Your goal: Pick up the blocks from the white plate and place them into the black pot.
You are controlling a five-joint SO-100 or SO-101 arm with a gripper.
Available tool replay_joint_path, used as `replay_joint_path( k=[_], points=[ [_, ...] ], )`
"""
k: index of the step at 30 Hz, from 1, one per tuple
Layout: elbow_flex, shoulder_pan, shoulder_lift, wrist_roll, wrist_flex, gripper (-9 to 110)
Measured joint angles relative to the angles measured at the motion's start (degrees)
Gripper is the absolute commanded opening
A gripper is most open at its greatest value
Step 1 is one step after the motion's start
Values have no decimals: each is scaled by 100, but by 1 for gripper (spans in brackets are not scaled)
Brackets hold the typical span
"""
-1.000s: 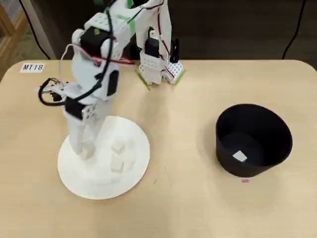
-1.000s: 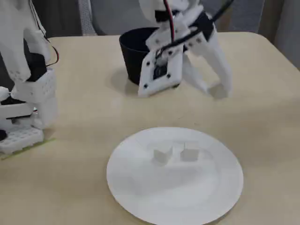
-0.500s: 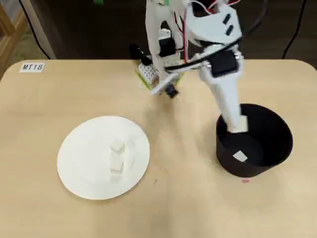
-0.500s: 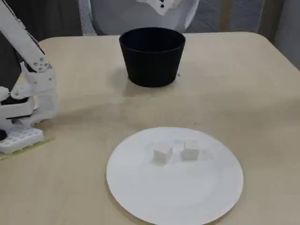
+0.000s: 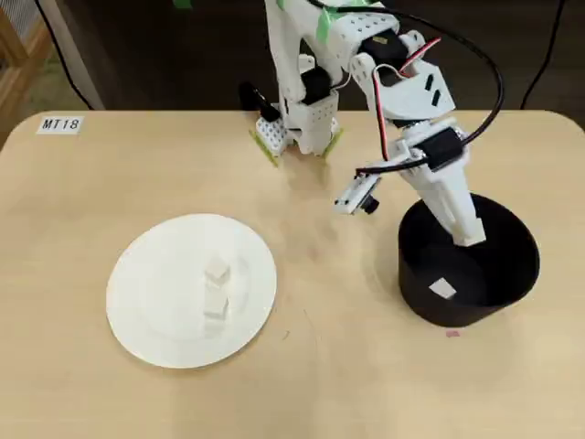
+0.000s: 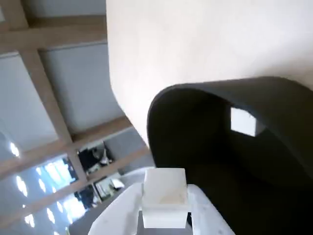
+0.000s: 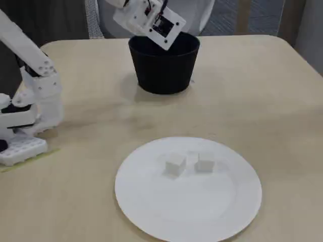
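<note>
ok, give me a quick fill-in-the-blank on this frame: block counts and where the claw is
1. The number of blocks lying on the white plate is ____.
2. The claw is shut on one ____.
3. In the overhead view, the claw hangs over the black ____.
4. The number of blocks already lying on the floor of the black pot is ____.

Missing words: two; block; pot; one

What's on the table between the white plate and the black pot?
Nothing: in the overhead view, bare table runs from the white plate to the black pot.
</note>
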Motion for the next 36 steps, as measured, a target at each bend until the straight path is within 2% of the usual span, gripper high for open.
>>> replay_joint_path(
  k=[3, 6, 9, 13, 18, 26, 31, 36],
  points=[
    [9, 35, 158, -176, 97, 29],
    [9, 18, 229, -237, 264, 29],
    [9, 18, 308, -237, 325, 23],
    [9, 26, 396, -202, 334, -2],
    [0, 431, 642, -114, 694, -2],
    [-1099, 2355, 272, -158, 2760, -2],
    [-2470, 3779, -1028, -246, 4430, -2],
    [-3771, 4588, -2452, -246, 5792, -2]
  ],
)
